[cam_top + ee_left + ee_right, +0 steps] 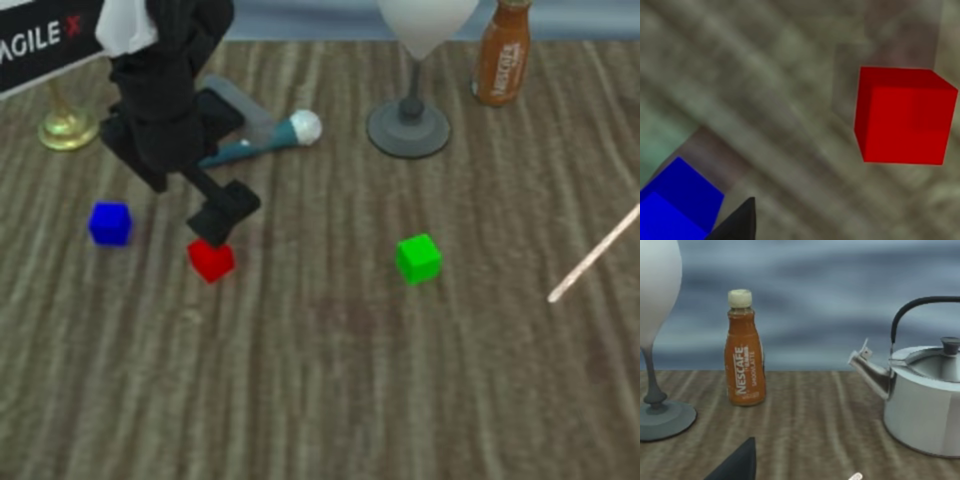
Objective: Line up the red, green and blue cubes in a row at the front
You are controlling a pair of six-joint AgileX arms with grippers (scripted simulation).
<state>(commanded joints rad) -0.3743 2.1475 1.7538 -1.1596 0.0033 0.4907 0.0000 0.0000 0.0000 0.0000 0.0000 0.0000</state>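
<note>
Left gripper (222,222) sits low over the table (330,380), just behind the red cube (211,260) and at its back edge in the top view. Can't tell from any view whether it's open or closed. In the left wrist view only one dark fingertip (737,225) shows; the red cube (905,116) lies apart from it, nothing visibly clamped, cube resting on the table.

Blue cube (109,223) is to the gripper's left, near but not touching. Left wrist view catches it too (675,205), just beside the fingertip.

Green cube (418,258) is well off to the gripper's right, about level with the red one front-to-back. All three cubes are apart from each other, flat on the table.

Behind the gripper, partly under the arm: a teal microphone (270,137) lying on its side. Further right at the back, a grey-based lamp (408,125) and a brown bottle (503,55). A gold stand (67,128) is at the back left.

Right arm isn't in the top view. Its wrist camera looks across the table at the bottle (744,352), the lamp base (662,417) and a steel kettle (925,400); one dark fingertip (737,465) visible, so its state can't be told either.
</note>
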